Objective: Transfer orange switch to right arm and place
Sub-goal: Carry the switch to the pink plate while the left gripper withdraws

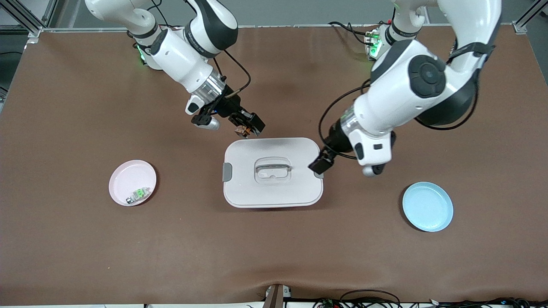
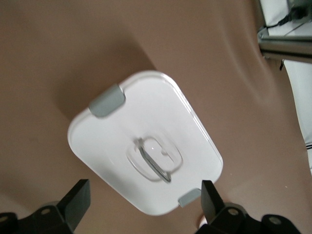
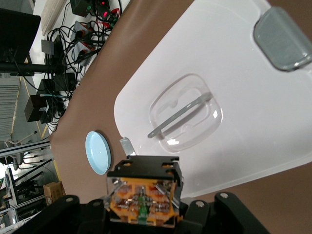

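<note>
1. The right gripper (image 1: 247, 128) hangs over the white lidded box (image 1: 272, 172), at its edge farthest from the front camera, jaws pinching the orange switch (image 3: 143, 194).
2. The left gripper (image 1: 321, 162), jaws spread and empty, is moving over the box's grey latch (image 1: 319, 173).
3. The switch looks light, rigid and small; gripping its flat black sides seems safest.

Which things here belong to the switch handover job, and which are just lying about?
Part of the job:
- orange switch, gripped in the right gripper over the table beside the box
- left gripper, jaws open, at the box's edge

Lying about:
- white lidded box, mid-table
- pink plate holding a silver-and-green switch
- blue plate
</note>
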